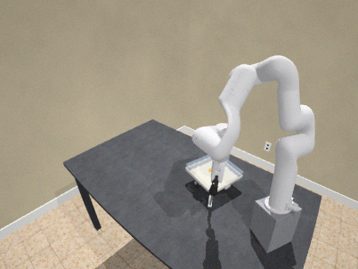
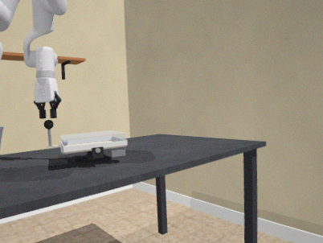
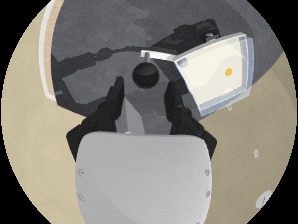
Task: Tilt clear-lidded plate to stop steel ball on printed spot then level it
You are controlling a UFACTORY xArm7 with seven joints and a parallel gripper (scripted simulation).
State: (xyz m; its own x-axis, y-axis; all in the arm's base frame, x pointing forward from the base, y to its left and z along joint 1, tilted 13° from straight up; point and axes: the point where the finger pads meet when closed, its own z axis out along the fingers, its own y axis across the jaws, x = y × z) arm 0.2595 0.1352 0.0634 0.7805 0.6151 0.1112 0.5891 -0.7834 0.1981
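Note:
The white plate (image 1: pixel 209 173) with a clear lid sits on a dark pivot base on the black table, near the arm's base. It looks about level in the side view (image 2: pixel 93 141). An orange printed spot (image 3: pixel 228 71) shows on the plate (image 3: pixel 214 72). I cannot make out the steel ball. A black round knob (image 2: pixel 48 124) on a thin upright stick stands beside the plate. My gripper (image 2: pixel 47 113) is open and empty, hanging just above the knob without touching it. In the wrist view the knob (image 3: pixel 145 75) lies between and beyond my fingers.
The arm's grey pedestal (image 1: pixel 276 227) stands on the table's right end. A wooden wall shelf (image 2: pixel 60 60) hangs behind the arm. The table's far edge and corner (image 2: pixel 257 144) are to the right.

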